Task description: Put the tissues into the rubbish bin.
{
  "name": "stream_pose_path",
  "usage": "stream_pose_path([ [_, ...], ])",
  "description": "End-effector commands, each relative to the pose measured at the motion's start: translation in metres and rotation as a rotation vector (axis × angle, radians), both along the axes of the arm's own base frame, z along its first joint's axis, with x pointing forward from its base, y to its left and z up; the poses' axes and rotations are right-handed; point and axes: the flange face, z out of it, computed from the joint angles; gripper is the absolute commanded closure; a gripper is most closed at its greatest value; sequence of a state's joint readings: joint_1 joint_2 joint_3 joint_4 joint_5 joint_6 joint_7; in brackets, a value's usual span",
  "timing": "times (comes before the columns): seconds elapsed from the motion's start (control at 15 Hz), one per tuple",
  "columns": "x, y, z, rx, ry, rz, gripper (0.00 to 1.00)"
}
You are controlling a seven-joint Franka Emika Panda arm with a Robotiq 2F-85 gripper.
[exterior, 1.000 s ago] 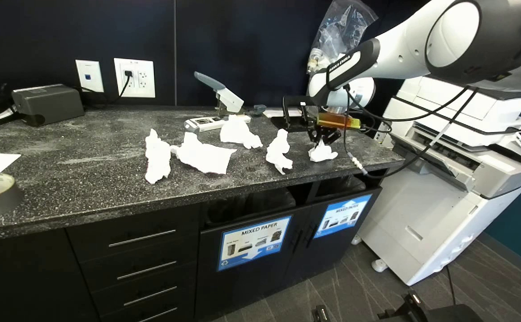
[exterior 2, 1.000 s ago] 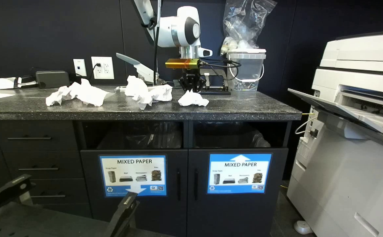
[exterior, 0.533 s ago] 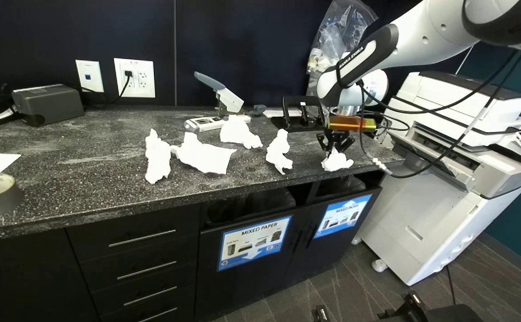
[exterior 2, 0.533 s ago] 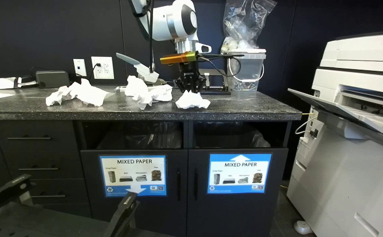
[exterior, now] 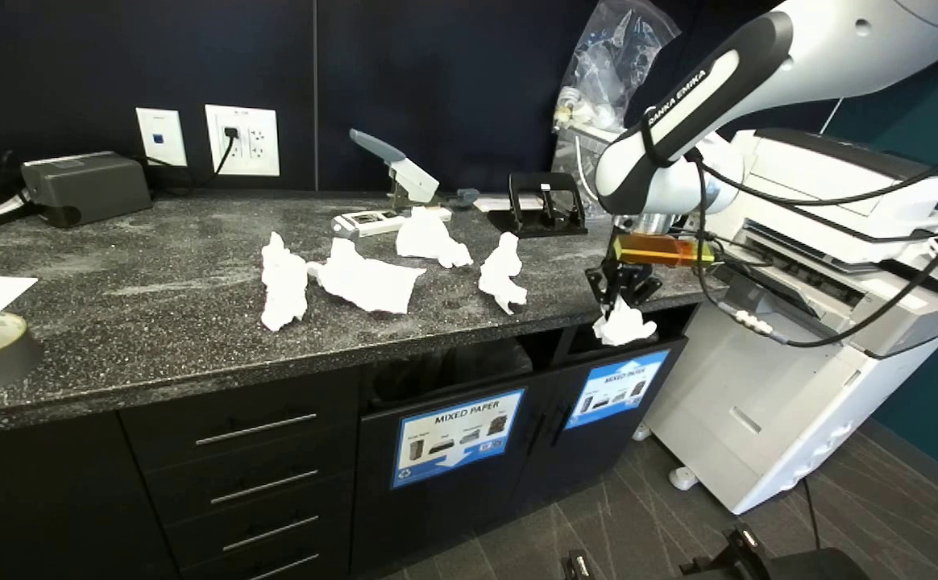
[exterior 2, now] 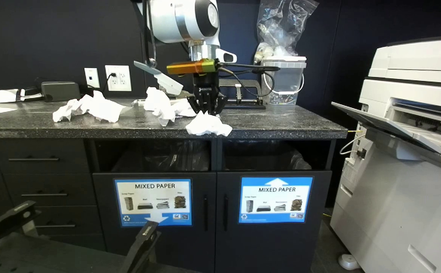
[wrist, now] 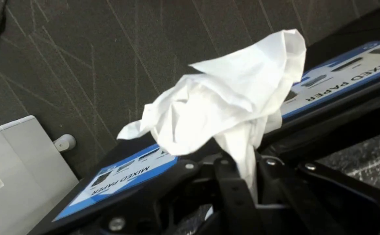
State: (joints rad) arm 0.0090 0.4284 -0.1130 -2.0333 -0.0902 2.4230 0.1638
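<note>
Gripper (exterior 2: 207,113) is pinching 1 tissue (exterior 2: 209,127), 4 more tissues (exterior 2: 157,100) are lying toward 9 o'clock, and that slim hold is perhaps risking a fall to the floor (exterior: 622,511), missing the bin (exterior 2: 297,162) at 4 o'clock.

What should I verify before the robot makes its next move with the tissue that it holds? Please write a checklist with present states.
1. Grip: ok. The gripper is shut on the tissue.
2. Clear of the countertop: ok. The wrist view shows the tissue against the floor, beyond the front edge.
3. Bin access: ok. Both bins have uncovered openings above the doors.
4. Height: not ok. In an exterior view the tissue is higher than the openings.
5. Alignment: not ok. There it is about over the divider between the openings.
6. Which bin is intended: cannot tell. Both signs read MIXED PAPER.
</note>
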Motion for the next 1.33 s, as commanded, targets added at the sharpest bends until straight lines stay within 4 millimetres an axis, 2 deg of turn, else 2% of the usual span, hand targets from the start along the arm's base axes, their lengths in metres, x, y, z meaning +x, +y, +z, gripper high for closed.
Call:
stream_pose_path([
  [0.0, -0.064, 0.010, -0.004, 0.062, -0.022, 0.081, 0.97],
  [0.2, -0.109, 0.025, -0.019, 0.108, -0.038, 0.159, 0.97],
  [0.47, -0.145, 0.046, -0.026, 0.190, -0.048, 0.222, 0.97],
  [0.6, -0.161, 0.050, -0.034, 0.180, -0.060, 0.322, 0.97],
  [0.93, -0.170, 0.056, -0.053, 0.184, -0.110, 0.494, 0.97],
  [1.13, -0.162, 0.055, -0.068, 0.178, -0.142, 0.623, 0.97],
  [1.27, -0.156, 0.052, -0.086, 0.192, -0.167, 0.680, 0.97],
])
